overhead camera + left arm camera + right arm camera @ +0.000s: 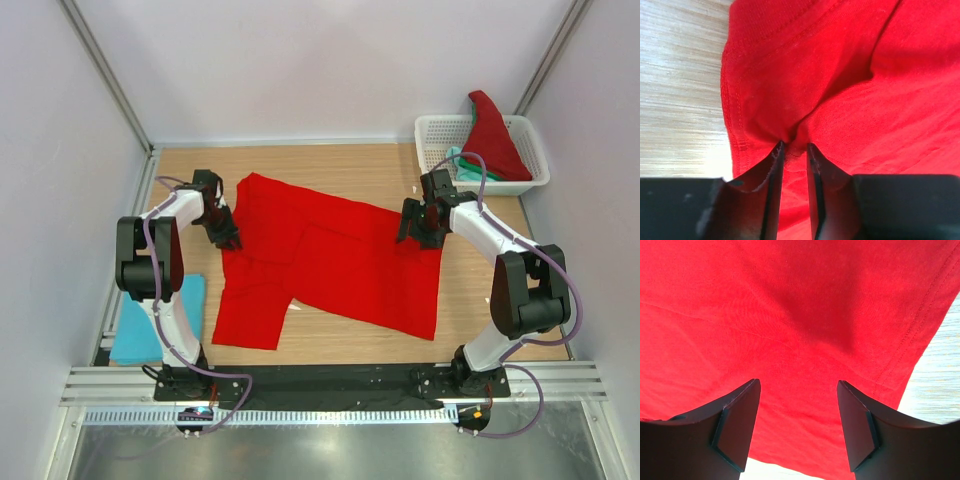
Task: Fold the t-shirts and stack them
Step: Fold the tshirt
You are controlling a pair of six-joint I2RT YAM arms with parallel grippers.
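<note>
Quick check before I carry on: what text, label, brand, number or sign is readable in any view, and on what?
None can be read.
The red t-shirt spread on the table: plain in all three views, no print or tag showing.
The white basket and the red shirt in it: no lettering visible.
The light blue shirt at the left edge: plain.
</note>
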